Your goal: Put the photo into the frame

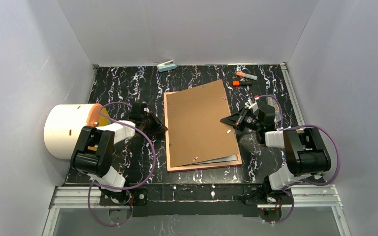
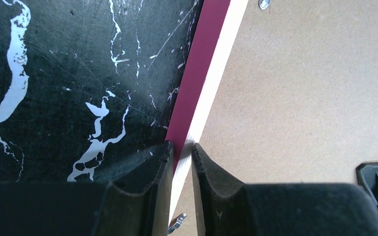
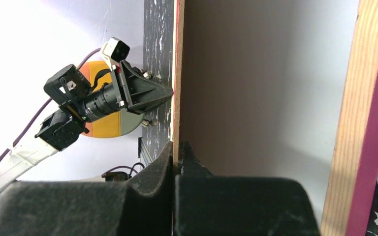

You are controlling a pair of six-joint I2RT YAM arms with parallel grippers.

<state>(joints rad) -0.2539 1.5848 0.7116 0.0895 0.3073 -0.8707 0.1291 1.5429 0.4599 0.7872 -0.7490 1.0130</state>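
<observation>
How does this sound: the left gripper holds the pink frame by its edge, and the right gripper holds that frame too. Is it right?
Not quite. The left gripper does hold the pink frame by its edge, but the right gripper holds the brown board, not the frame. The right wrist view shows the board's thin edge pinched between its jaws.

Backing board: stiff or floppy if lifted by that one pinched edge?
Probably stiff: the backing board looks flat though the right gripper pinches only one edge. Likely light, since its edge looks so thin. It might pivot or slip, as the pinch is narrow.
</observation>
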